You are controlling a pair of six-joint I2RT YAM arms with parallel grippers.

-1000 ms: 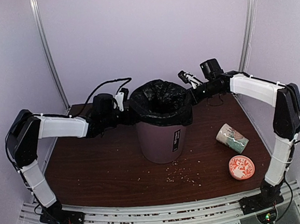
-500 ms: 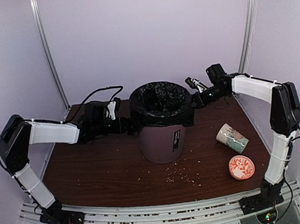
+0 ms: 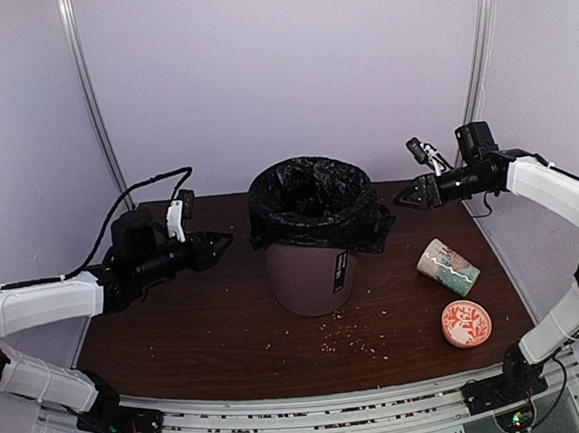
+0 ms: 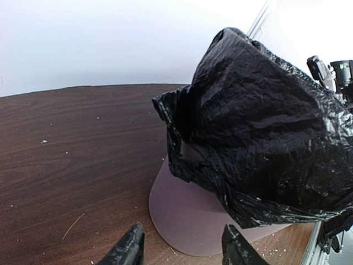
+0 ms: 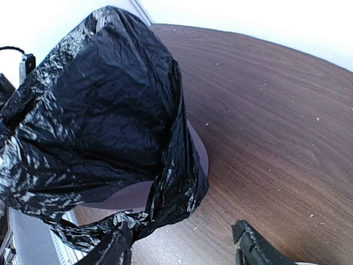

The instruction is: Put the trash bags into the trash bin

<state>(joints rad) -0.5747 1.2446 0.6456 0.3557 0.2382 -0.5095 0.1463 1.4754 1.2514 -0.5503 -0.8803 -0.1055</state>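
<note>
The trash bag (image 3: 311,197) sits in the trash bin (image 3: 309,275), in the middle of the bench (image 3: 198,329). Its black edge is folded down over the rim. My left jaws and my right jaws are both open and hold nothing. They are one on each side of the bin, not touching it. I think the job is nearly done. I should move slowly with wide jaws, stay off the loose flap on my right side, and not bump the bin.

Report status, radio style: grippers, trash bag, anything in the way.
Left gripper open, empty. Right gripper open, empty. Black trash bag lines trash bin, folded over rim. Patterned mug tipped over at bin's right, not blocking.
</note>
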